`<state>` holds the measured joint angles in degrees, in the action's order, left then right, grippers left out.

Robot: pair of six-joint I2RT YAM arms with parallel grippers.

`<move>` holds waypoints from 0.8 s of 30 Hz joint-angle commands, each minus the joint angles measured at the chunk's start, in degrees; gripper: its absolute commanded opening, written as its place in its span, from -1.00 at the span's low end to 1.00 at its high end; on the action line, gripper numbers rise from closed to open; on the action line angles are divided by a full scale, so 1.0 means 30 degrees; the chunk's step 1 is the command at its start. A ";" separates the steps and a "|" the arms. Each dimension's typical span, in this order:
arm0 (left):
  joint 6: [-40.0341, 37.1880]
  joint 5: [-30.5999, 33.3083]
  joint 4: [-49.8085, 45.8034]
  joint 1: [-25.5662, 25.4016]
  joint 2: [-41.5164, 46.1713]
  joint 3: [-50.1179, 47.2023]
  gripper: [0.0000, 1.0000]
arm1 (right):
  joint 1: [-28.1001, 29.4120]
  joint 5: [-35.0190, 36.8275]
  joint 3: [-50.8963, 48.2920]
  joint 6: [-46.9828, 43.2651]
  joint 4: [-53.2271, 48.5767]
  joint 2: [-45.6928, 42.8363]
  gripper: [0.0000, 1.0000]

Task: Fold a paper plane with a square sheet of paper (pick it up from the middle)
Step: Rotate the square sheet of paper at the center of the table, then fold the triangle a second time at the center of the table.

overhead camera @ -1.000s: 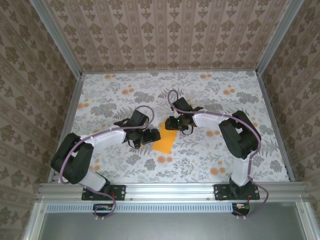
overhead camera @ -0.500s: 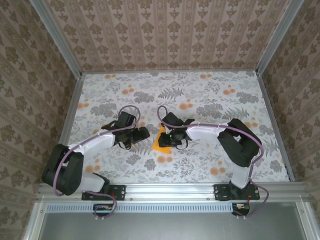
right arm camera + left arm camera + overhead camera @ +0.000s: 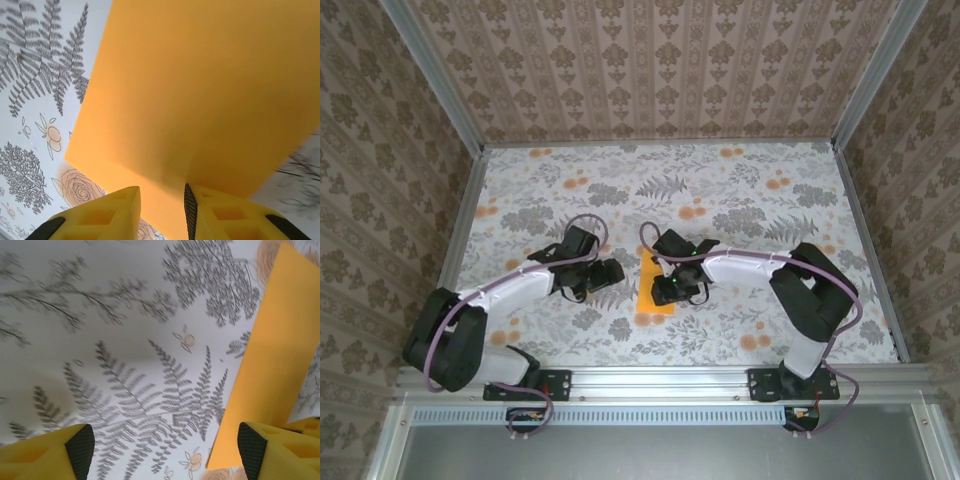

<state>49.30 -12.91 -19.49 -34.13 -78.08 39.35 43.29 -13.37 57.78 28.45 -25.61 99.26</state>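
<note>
Centre-frame, we are steadying thin orange-yellow square paper [image 3: 651,292]: right gripper [image 3: 161,195] barely parted, hold unclear; left gripper [image 3: 165,445] wide, empty. Press evenly.

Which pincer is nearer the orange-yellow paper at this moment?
Right. The right pincer is directly over the paper, its narrow jaws pointing down onto it. The left pincer stands open beside the paper's left edge, one finger just at it.

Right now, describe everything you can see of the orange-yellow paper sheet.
The paper sheet is thin, plain, bright orange-yellow, showing an elongated outline rather than a square. It lies on the floral tablecloth near the table's middle. The right gripper hangs over it, fingertips narrowly apart; whether they pinch it is unclear. The open left gripper sits beside one long edge.
</note>
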 commanded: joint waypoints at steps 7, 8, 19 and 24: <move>0.2273 -0.0540 0.1427 -0.2630 -0.1678 0.0871 0.37 | -0.0759 0.3453 0.1000 0.3572 0.0849 -0.0315 -0.31; 0.2548 -0.0399 0.1477 -0.2958 -0.1838 0.0911 0.33 | -0.0789 0.3323 0.1423 0.3541 0.0698 0.0134 -0.33; 0.3843 0.0419 0.1178 -0.4579 -0.2679 0.1284 0.28 | -0.1511 0.2787 0.2095 0.3862 0.0323 0.2310 -0.42; 0.4187 0.0338 0.1498 -0.4795 -0.2744 0.1221 0.28 | -0.1945 0.1988 0.0889 0.3916 0.1164 0.2034 -0.42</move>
<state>60.07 -12.62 -15.70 -48.05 -85.67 41.67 38.54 -6.11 62.70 39.27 -22.04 105.30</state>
